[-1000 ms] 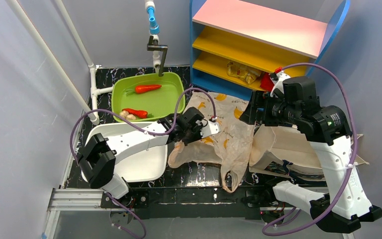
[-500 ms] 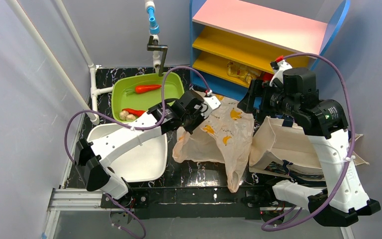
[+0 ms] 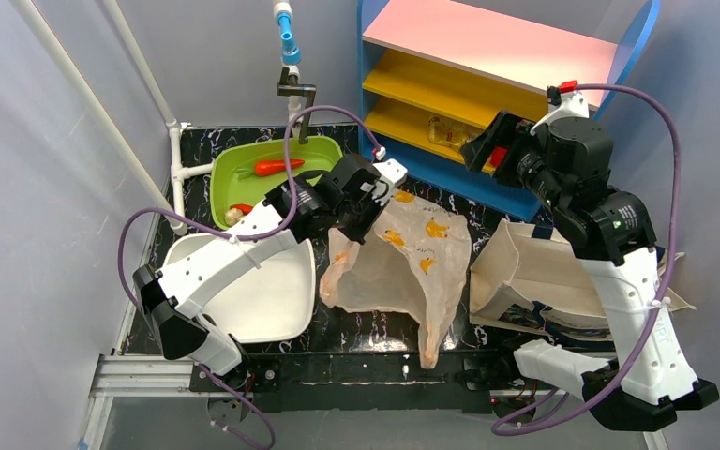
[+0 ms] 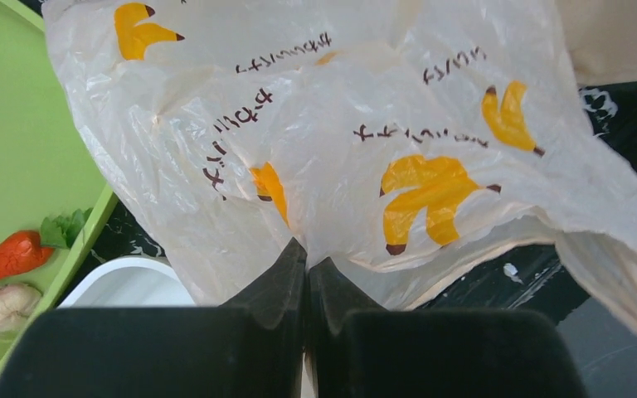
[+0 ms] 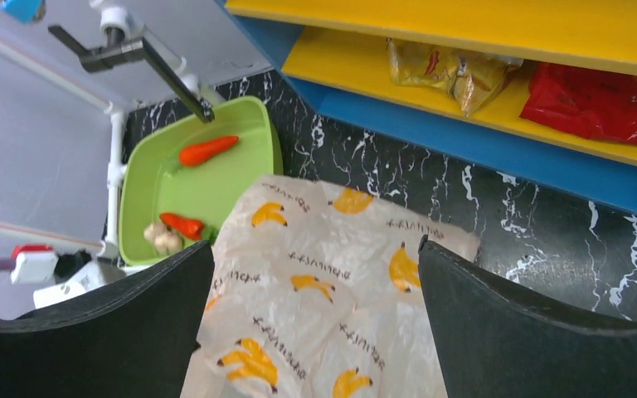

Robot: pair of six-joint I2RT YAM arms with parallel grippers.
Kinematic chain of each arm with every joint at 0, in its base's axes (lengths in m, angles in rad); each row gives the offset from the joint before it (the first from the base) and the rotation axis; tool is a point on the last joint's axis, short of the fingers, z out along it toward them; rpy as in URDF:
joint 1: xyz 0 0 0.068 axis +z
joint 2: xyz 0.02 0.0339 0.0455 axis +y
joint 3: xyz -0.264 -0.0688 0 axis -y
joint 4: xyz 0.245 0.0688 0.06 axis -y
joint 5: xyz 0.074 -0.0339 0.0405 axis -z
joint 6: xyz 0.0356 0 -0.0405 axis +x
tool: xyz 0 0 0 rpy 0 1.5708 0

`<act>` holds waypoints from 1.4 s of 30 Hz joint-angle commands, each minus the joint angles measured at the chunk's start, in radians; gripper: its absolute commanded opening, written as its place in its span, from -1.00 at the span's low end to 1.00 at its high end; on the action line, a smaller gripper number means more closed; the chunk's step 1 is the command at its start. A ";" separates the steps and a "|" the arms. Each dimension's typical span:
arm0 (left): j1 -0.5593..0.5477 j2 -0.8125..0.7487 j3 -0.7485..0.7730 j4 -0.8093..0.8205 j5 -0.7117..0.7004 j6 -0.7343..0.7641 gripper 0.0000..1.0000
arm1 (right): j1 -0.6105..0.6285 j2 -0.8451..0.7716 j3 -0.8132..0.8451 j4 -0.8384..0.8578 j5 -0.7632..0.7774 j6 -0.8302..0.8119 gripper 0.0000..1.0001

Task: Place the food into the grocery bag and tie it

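Since half a second ago the left gripper (image 3: 354,223) has hoisted the grocery bag (image 3: 403,272) higher, and the right gripper (image 3: 480,150) has swung up to the shelf (image 3: 525,56).

Top view: the bag hangs draped at frame centre, its mouth perhaps not spread.

Left wrist: the jaws are pinched tight on a fold of plastic at lower centre. That hold is best kept high and steady.

Right wrist: the fingers are wide apart and empty. The yellow packet (image 5: 448,66) and red piece (image 5: 605,104) lie upper right, so square up to the packet first.

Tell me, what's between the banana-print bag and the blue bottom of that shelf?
Nothing but bare black marbled tabletop. The right wrist view shows that strip running between the bag and the shelf base.
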 commanded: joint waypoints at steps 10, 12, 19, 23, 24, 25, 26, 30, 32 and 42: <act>0.024 -0.086 -0.002 -0.032 0.041 -0.066 -1.00 | 0.004 0.034 -0.197 0.258 0.165 0.214 0.87; 0.025 -0.114 -0.039 -0.029 0.044 -0.060 -1.00 | 0.004 0.024 -0.268 0.311 0.188 0.261 0.84; 0.027 -0.152 -0.113 -0.040 0.047 -0.065 -1.00 | 0.004 0.094 -0.325 0.361 0.262 0.331 0.84; 0.027 -0.143 -0.101 -0.083 0.034 -0.085 -1.00 | -0.001 0.163 -0.315 0.383 0.321 0.343 0.84; 0.026 -0.150 -0.109 -0.082 0.038 -0.090 -1.00 | -0.005 0.182 -0.314 0.401 0.324 0.343 0.84; 0.027 -0.163 -0.118 -0.075 0.042 -0.096 -1.00 | -0.012 0.202 -0.313 0.411 0.328 0.344 0.84; 0.027 -0.176 -0.132 -0.066 0.044 -0.103 -1.00 | -0.017 0.226 -0.309 0.411 0.335 0.355 0.84; 0.027 -0.211 -0.171 -0.031 0.037 -0.117 -1.00 | -0.052 0.319 -0.280 0.415 0.342 0.381 0.83; 0.027 -0.211 -0.177 -0.035 0.025 -0.119 -1.00 | -0.067 0.357 -0.269 0.427 0.353 0.383 0.83; 0.026 -0.237 -0.216 -0.008 0.001 -0.132 -1.00 | -0.158 0.486 -0.246 0.510 0.362 0.408 0.76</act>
